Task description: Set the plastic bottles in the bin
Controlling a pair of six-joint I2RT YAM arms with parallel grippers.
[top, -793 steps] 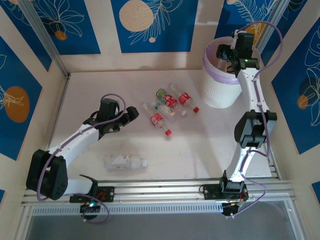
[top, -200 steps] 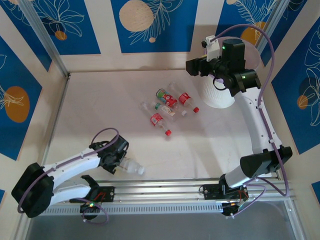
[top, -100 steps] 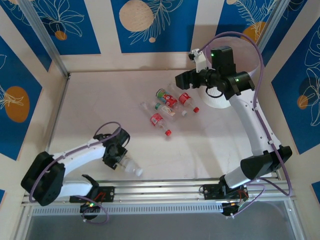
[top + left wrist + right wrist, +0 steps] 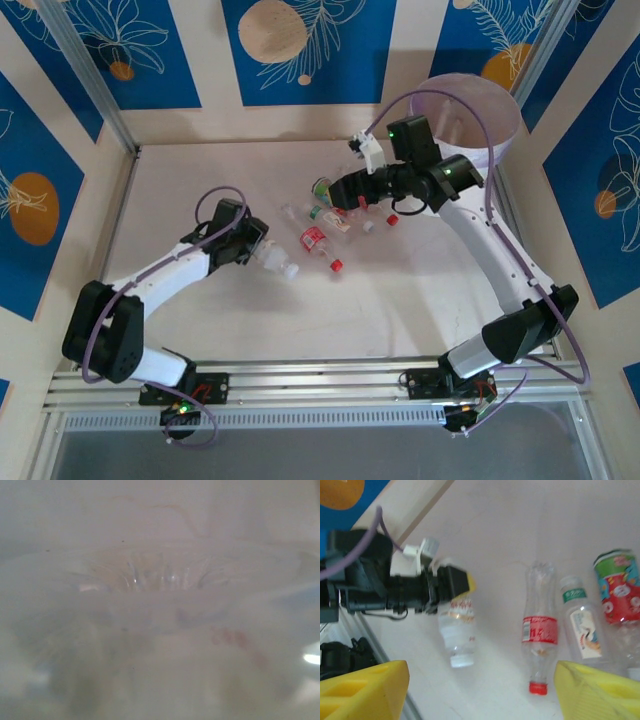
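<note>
**Status:** task in progress, with most of it outstanding.

**Bin:** The bin (image 4: 508,100) stands at the far right of the table (image 4: 190,180), partly behind the right arm. Its contents cannot be made out, so no deposit can be confirmed.

**Left gripper:** The left gripper (image 4: 256,249) is closed on the base end of a white-capped bottle (image 4: 274,261). The bottle projects toward the table's middle, cap leading. The left wrist view is blurred, with clear plastic close against the lens. This bottle is well apart from the bin, and the other bottles lie between them.

**Right gripper:** The right gripper (image 4: 335,188) is empty, with its yellow fingers (image 4: 365,687) spread wide. It hovers over the back of the loose bottles (image 4: 340,210) at mid-table. Beneath it, a red-labelled bottle (image 4: 540,630) and a green-capped bottle (image 4: 582,630) lie side by side. A green-and-red-labelled bottle (image 4: 617,585) lies just beyond them.

**Assessment:** Four bottles lie on the table and one is in hand, so none of these is in the bin. What remains is to carry the held bottle across and release it, then to pick up and bin each loose bottle in turn.
</note>
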